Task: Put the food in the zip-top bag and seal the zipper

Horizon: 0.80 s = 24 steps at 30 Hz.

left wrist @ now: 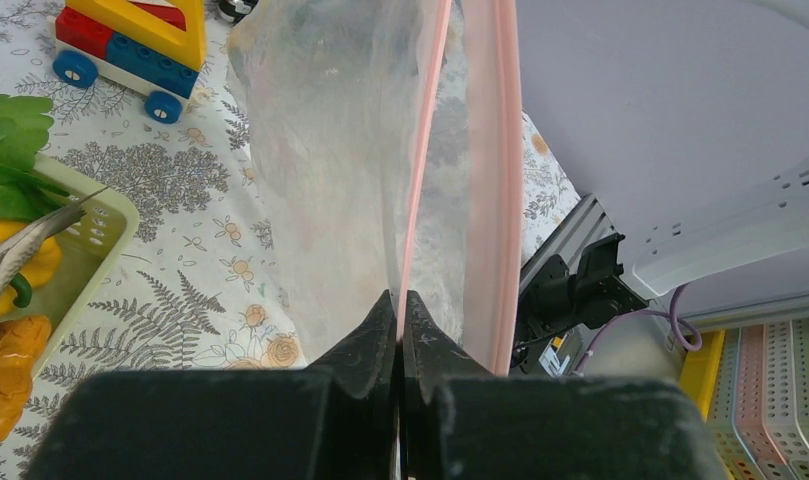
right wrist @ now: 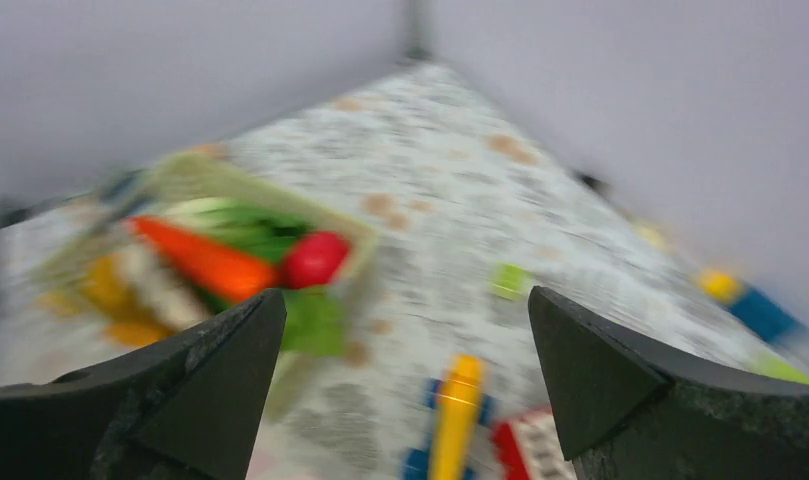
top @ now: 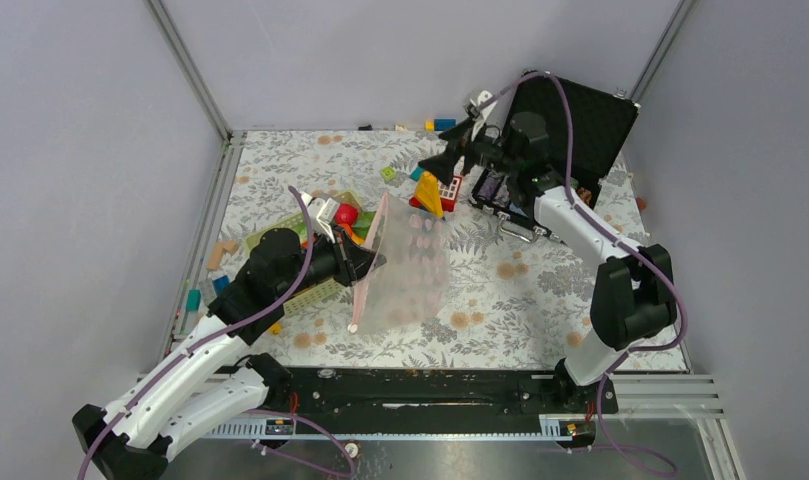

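Pinching the zipper [left wrist: 417, 180] tight between fully closed fingers, the left gripper [left wrist: 398, 298] holds the clear zip-top bag [top: 410, 270] up on edge beside the pale green basket [left wrist: 115, 215] containing the food [top: 347, 213], while the right gripper [right wrist: 405, 330] hangs wide open and empty over the toy blocks [top: 435, 192].

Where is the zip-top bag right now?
In the top view the zip-top bag stands centre-left, pinched at its pink edge by the left gripper, just right of the green basket.
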Each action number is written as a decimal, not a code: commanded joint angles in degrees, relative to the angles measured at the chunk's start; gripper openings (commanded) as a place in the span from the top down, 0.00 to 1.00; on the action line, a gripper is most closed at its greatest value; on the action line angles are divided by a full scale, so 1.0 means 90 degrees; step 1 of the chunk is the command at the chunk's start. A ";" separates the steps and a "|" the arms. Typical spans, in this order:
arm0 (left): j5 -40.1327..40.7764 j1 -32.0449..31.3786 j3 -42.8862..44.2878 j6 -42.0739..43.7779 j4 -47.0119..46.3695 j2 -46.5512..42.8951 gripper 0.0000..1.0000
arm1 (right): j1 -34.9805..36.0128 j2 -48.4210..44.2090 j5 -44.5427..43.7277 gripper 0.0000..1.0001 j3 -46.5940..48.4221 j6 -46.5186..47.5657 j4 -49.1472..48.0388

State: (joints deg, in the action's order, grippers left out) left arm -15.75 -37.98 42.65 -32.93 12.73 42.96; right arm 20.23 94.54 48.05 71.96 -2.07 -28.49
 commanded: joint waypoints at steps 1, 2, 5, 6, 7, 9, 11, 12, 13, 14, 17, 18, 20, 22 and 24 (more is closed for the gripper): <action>0.0256 -0.0033 0.0134 -0.0033 -0.0276 0.0008 1.00 | -0.0006 -0.0499 -0.4072 0.00 0.0775 0.1705 0.2489; 0.0278 -0.0038 0.0142 -0.0033 -0.0276 0.0030 1.00 | -0.0008 -0.0521 -0.4810 0.00 0.0919 0.1533 0.2637; 0.0334 -0.0037 0.0168 -0.0057 -0.0362 0.0151 1.00 | -0.0023 -0.0175 -0.6608 0.00 0.2271 0.0998 0.5186; 0.0381 -0.0038 0.0192 -0.0063 -0.0396 0.0216 1.00 | -0.0037 -0.0022 -0.6767 0.00 0.2684 0.0677 0.6062; 0.0417 -0.0038 0.0229 -0.0080 -0.0390 0.0285 1.00 | -0.0040 0.0072 -0.6690 0.00 0.2904 0.0467 0.6771; 0.0439 -0.0039 0.0343 -0.0110 -0.0386 0.0437 1.00 | -0.0041 0.0040 -0.6212 0.00 0.2895 0.0282 0.7214; 0.0386 -0.0051 0.0372 -0.0097 -0.0479 0.0569 1.00 | -0.0038 -0.0268 -0.5999 0.01 0.2514 -0.0176 0.7002; 0.0393 -0.0062 0.0369 -0.0104 -0.0566 0.0625 1.00 | -0.0040 -0.0487 -0.5753 0.01 0.2226 -0.0366 0.6803; 0.0407 -0.0058 0.0382 -0.0127 -0.0636 0.0680 1.00 | -0.0043 -0.0754 -0.5462 0.00 0.1774 -0.0442 0.6424; 0.0405 -0.0070 0.0387 -0.0130 -0.0709 0.0747 1.00 | -0.0041 -0.1049 -0.5120 0.00 0.1314 -0.0457 0.6035; 0.0467 -0.0103 0.0446 -0.0168 -0.0887 0.0947 1.00 | -0.0041 -0.1894 -0.5135 0.00 0.0081 -0.0692 0.5237; 0.0519 -0.0135 0.0483 -0.0171 -0.0924 0.1031 1.00 | -0.0041 -0.2116 -0.5173 0.00 -0.0167 -0.0734 0.5186; 0.0689 -0.0225 0.0557 -0.0203 -0.0998 0.1247 1.00 | -0.0041 -0.2469 -0.5092 0.00 -0.0528 -0.0801 0.5195; 0.0810 -0.0342 0.0667 -0.0215 -0.1100 0.1493 1.00 | -0.0042 -0.2732 -0.4883 0.00 -0.0891 -0.1013 0.5184; 0.0945 -0.0477 0.0840 -0.0222 -0.1096 0.1734 1.00 | -0.0038 -0.2886 -0.4395 0.00 -0.1098 -0.1337 0.5200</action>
State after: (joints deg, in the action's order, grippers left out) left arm -10.76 -40.36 45.78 -34.48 7.62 55.61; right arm 19.75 72.99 2.00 64.49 -8.47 22.24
